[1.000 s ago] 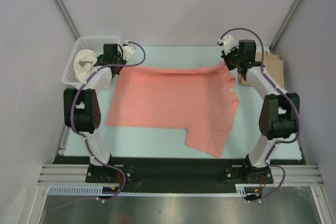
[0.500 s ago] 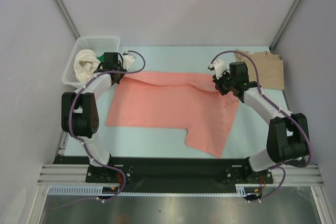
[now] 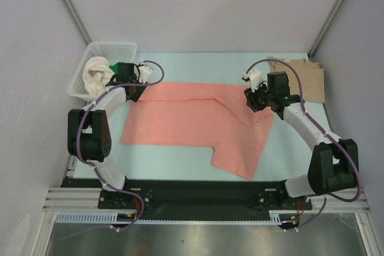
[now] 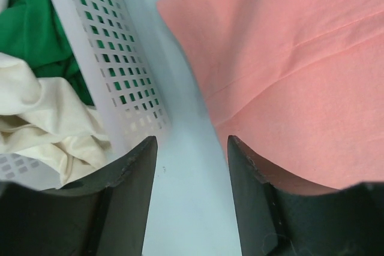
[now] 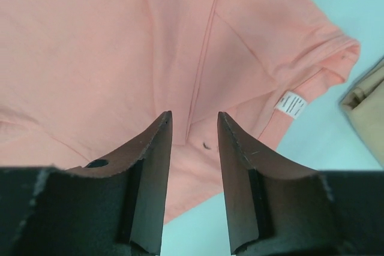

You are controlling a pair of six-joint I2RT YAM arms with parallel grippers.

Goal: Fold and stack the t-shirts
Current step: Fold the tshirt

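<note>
A large salmon-pink t-shirt (image 3: 192,121) lies spread on the pale table, its far edge folded over toward the front. My left gripper (image 3: 137,90) hovers at the shirt's far left corner. In the left wrist view this gripper (image 4: 192,142) is open over bare table, between the basket and the pink cloth (image 4: 288,58). My right gripper (image 3: 252,98) is at the far right corner, and in the right wrist view it (image 5: 194,115) stands open above the pink shirt (image 5: 90,46), holding nothing. A folded tan t-shirt (image 3: 303,79) lies at the back right.
A white lattice basket (image 3: 111,47) at the back left holds a cream-white t-shirt (image 3: 95,74) and a green one (image 3: 114,66). The basket wall (image 4: 114,70) is close to my left fingers. A white label (image 5: 291,105) shows near the pink shirt's collar. Grey walls enclose the table.
Both grippers carried the pink shirt's far edge forward and down, then opened and let it go. The edge now lies folded on the shirt.
</note>
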